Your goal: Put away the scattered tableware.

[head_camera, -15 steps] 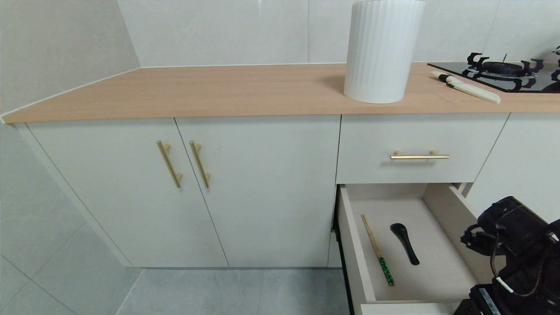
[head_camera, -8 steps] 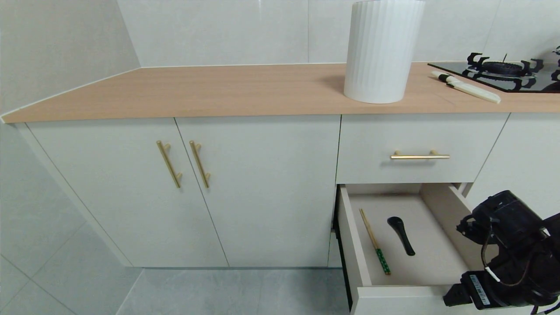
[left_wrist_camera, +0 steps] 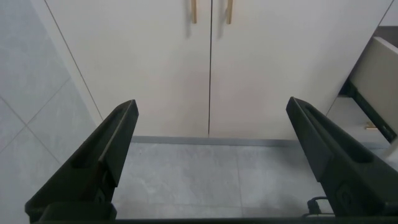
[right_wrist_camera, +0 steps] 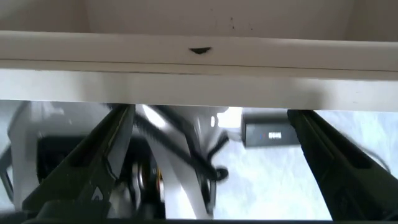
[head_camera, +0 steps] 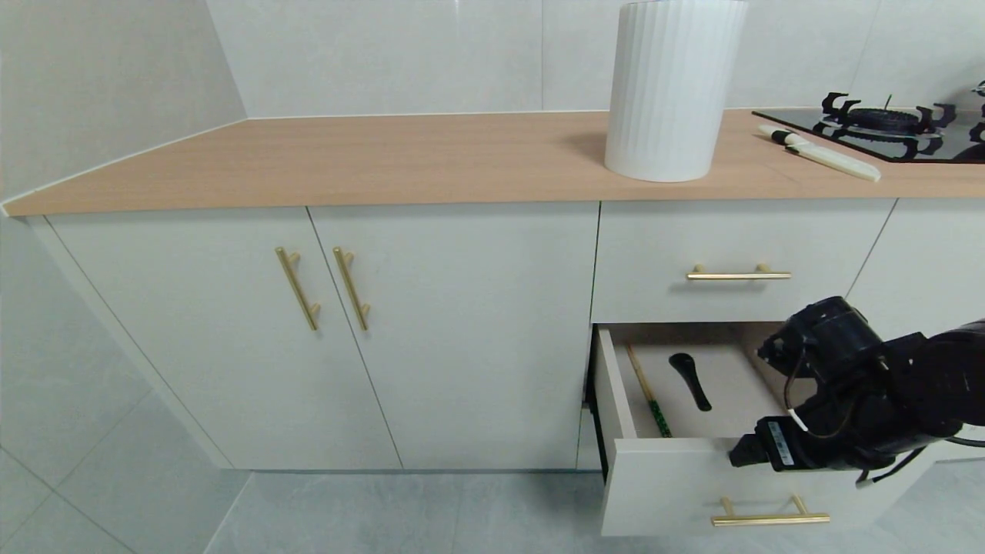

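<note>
At the front of the lower drawer: right gripper spread wide, nothing between its fingers. The drawer front's top edge runs straight across the gap between them. Contact with the board seems likely, but the wrist view is too close to be sure.

Drawer stands partly open. Gold bar handle sits low on its front, below the gripper.

Inside, on the drawer floor:
- chopsticks lie lengthwise near the left wall, green patterned ends toward the front.
- black spoon lies just beside them on the right, not touching, bowl toward the back.

Upper drawer directly above is closed.

Left gripper: fingers far apart and empty, held low, facing the double cabinet doors and the grey floor tiles.

On the wooden worktop:
- white ribbed container stands upright above the drawers.
- white-sheathed knife lies flat to its right, near the edge of the gas hob.
</note>
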